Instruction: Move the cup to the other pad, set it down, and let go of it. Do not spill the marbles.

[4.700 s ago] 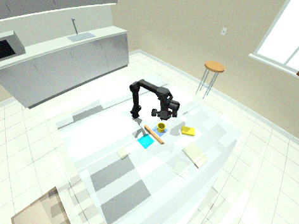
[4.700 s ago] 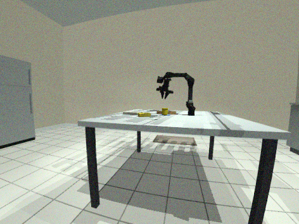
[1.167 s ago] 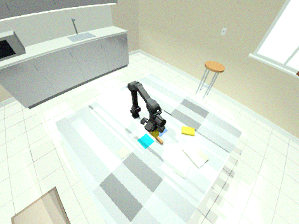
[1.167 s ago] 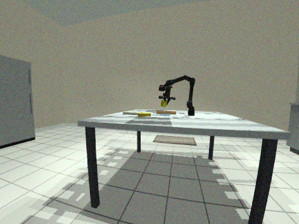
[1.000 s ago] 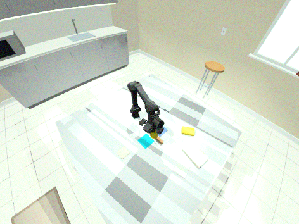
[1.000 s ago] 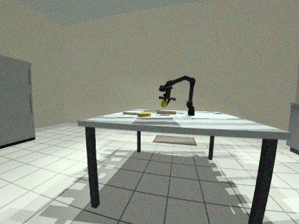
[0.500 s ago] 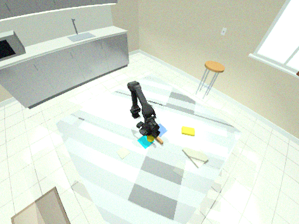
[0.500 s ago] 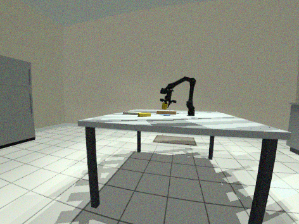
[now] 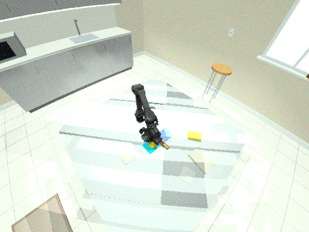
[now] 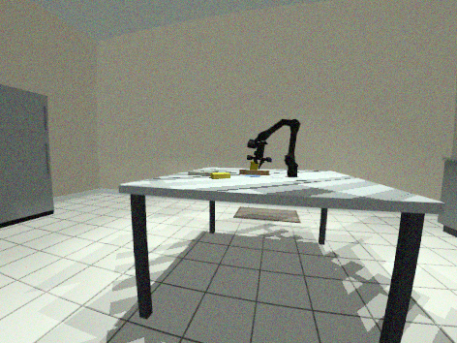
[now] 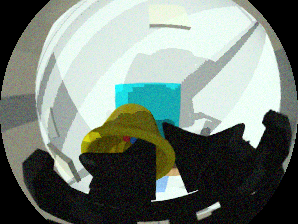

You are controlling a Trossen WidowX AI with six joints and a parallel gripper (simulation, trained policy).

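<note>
Jaws (image 9: 153, 140) (image 10: 255, 164) clenched on the wall of the yellow cup (image 9: 152, 145) (image 10: 254, 166) (image 11: 131, 122), one finger inside the rim. Cup is over the cyan pad (image 9: 146, 148) (image 11: 150, 97), near the bench (image 10: 290, 195); base contact cannot be told. Red and blue marbles (image 11: 129, 140) show inside. Risks, as judged: cup looks tilted in the wrist view, so release before it is level could topple it and spill marbles; the inside finger could drag the rim on withdrawal; a backward drift could catch the wooden bar (image 9: 164, 145) (image 10: 255, 171).

Your arm's swung over w/ the yellow cup (image 9: 152, 145) (image 10: 254, 166) (image 11: 134, 118): off the blue pad (image 9: 166, 134) (image 11: 162, 184), now above the cyan pad (image 9: 150, 148) (image 11: 148, 95), lower than 1 sec ago.
</note>
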